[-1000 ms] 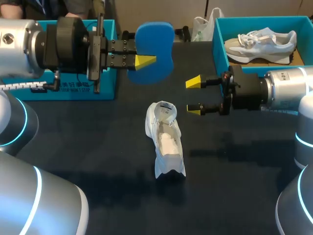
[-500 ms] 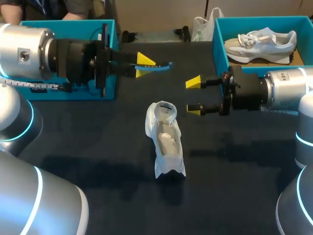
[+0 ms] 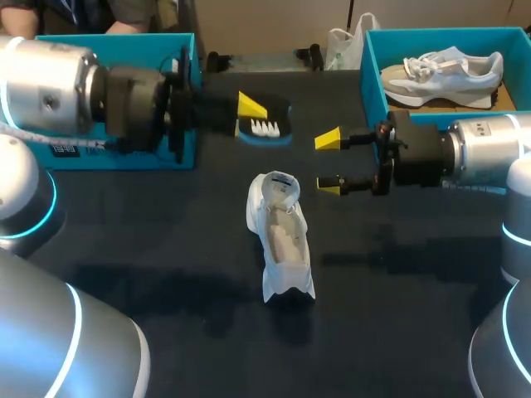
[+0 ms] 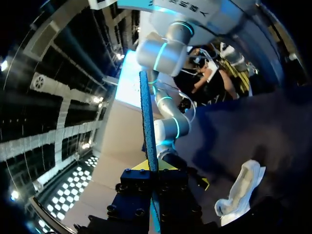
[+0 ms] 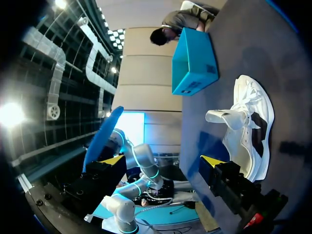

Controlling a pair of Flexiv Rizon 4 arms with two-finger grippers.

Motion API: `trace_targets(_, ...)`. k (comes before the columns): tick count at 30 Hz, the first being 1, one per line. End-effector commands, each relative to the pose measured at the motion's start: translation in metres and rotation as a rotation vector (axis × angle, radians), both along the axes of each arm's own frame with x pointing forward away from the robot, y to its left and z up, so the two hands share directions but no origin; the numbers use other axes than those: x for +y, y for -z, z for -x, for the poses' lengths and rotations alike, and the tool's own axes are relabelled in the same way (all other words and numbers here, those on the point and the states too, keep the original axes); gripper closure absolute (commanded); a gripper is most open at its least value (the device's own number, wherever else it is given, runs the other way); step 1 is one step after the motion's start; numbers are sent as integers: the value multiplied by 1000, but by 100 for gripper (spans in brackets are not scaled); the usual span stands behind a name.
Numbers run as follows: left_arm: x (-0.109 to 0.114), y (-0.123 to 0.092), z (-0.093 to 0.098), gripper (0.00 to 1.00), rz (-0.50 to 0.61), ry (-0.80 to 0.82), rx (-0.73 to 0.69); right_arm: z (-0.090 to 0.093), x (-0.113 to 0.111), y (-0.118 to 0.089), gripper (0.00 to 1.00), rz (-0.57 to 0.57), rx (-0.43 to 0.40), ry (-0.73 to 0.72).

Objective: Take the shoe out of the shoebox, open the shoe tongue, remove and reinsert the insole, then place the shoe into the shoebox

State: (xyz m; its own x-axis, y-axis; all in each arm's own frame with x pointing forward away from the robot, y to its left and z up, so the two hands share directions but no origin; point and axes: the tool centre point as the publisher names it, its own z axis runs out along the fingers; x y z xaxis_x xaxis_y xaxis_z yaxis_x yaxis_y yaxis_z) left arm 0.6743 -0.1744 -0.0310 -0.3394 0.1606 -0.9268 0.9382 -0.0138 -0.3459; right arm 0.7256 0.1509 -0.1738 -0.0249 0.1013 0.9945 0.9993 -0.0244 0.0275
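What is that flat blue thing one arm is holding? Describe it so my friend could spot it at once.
On the dark table, look to the arm coming in from the left: its yellow-tipped left claw is shut on the insole, held beyond the white shoe lying mid-table. It is the only thin, flat sheet, blue along its edge, unlike the bulky shoe near it.

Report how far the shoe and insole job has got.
Done: the white shoe lies out on the table, tongue apparently open, its blue insole removed. In hand: the left gripper is shut on that insole; the right gripper is open and empty. Left: reinsert the insole, then put the shoe in the shoebox.
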Motion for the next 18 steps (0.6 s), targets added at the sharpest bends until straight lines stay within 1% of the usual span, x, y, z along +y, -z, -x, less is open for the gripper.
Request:
trace_targets(1,3,11,9,100,9,-27,-396,0,2,0,0,1,0,2)
trace_targets(15,3,11,9,100,9,-27,-396,0,2,0,0,1,0,2)
trace_targets(16,0,14,7,100,11,-22,-418,0,2,0,0,1,0,2)
trace_targets(18,-3,24,0,100,43,-21,-417,0,2,0,0,1,0,2)
